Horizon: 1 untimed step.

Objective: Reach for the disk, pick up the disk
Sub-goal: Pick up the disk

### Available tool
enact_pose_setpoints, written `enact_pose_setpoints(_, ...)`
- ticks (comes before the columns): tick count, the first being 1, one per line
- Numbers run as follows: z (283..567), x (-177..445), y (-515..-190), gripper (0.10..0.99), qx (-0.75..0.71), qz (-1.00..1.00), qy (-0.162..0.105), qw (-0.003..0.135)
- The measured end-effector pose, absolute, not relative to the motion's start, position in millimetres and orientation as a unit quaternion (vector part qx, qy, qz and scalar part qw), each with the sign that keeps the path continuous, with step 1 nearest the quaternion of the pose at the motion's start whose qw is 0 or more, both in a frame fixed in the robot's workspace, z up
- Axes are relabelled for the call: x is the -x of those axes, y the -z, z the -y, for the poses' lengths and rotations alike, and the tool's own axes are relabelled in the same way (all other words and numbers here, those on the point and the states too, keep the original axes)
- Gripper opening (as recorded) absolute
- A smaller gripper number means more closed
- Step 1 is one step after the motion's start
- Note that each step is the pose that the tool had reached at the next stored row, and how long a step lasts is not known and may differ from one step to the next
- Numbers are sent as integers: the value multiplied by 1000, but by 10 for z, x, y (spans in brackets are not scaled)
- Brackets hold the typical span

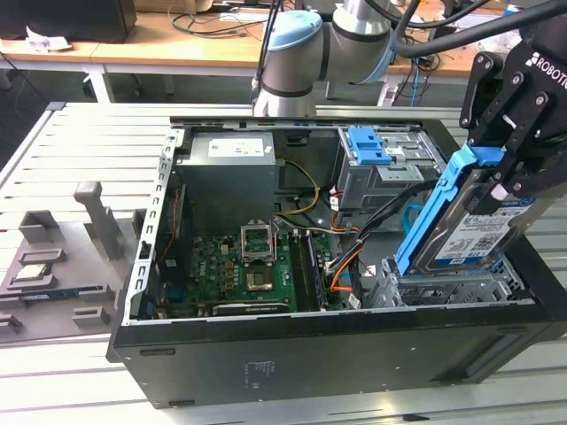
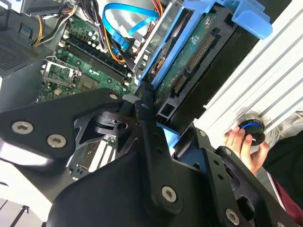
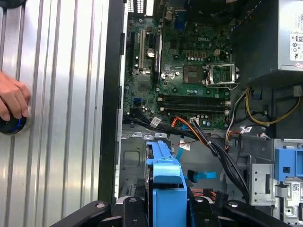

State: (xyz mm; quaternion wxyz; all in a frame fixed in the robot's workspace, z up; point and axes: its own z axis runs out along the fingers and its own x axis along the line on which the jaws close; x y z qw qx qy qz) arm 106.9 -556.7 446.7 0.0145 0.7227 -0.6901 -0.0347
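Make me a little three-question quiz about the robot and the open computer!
1. True or false: the claw is holding the disk.
2. What colour are the disk's side rails? A) red B) blue C) green
3. Fill in: the disk is tilted above the metal ____ at the open computer case's corner.

Key: 1 true, shut on its top end. 2 B. 3 drive cage.

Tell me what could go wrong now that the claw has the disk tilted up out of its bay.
The claw holds the disk by its upper end only, so it might pivot or slip. Its lower end sits close to the metal drive bay and could snag. A person's hand rests on the table beside the case, near the arm's path.
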Motion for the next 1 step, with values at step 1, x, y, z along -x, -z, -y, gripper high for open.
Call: enact_pose_setpoints(1,5567,-1069,-4467,369,-723,690,35,14)
